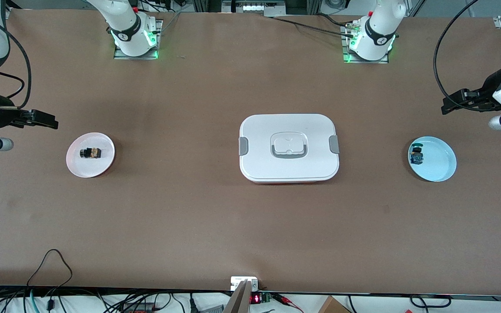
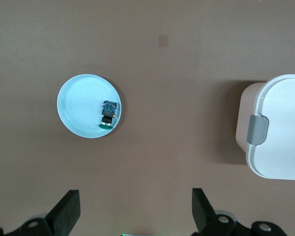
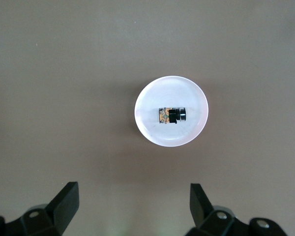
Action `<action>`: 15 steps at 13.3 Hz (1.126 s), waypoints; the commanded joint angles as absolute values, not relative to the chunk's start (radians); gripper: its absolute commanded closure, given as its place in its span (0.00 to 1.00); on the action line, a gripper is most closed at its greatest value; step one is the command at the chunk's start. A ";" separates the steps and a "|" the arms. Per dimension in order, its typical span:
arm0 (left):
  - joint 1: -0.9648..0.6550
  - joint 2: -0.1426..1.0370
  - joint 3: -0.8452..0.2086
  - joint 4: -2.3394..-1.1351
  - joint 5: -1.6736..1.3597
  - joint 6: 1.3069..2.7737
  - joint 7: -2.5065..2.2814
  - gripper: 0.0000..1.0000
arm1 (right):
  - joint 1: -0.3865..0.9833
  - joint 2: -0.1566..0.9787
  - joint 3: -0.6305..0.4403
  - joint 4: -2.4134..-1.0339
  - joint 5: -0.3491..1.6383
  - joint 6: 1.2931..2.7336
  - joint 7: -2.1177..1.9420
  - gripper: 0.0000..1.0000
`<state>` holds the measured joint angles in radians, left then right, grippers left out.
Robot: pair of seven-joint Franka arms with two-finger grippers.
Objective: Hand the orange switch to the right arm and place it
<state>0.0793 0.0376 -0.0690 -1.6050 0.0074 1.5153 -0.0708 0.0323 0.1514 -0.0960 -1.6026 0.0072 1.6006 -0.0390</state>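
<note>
The orange switch (image 1: 91,153) lies on its side on the pink plate (image 1: 102,167) at the right arm's end of the table, which is where the task would leave it — though this scene alone cannot say whether the handover put it there. Seen from the right wrist, it is a small block with an orange-brown patterned body and a black cap (image 3: 171,115). A second switch (image 1: 416,155), blue with a green cap, sits on the blue plate (image 1: 439,167) at the left arm's end; the closed white container (image 1: 288,148) stands between the plates. Both arms wait — the left gripper (image 1: 450,104) and right gripper (image 1: 44,119) hang with fingers spread, holding nothing.
</note>
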 commanded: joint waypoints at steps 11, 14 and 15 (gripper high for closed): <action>0.084 0.071 -0.077 -1.542 0.028 1.520 -0.083 0.00 | 0.038 0.077 -0.091 -1.598 -0.021 1.660 -0.046 0.00; 0.084 0.067 -0.078 -1.537 0.025 1.520 -0.083 0.00 | 0.052 0.055 -0.095 -1.598 -0.018 1.629 -0.049 0.00; 0.086 0.067 -0.078 -1.532 0.025 1.519 -0.083 0.00 | 0.048 0.055 -0.097 -1.598 -0.018 1.614 -0.051 0.00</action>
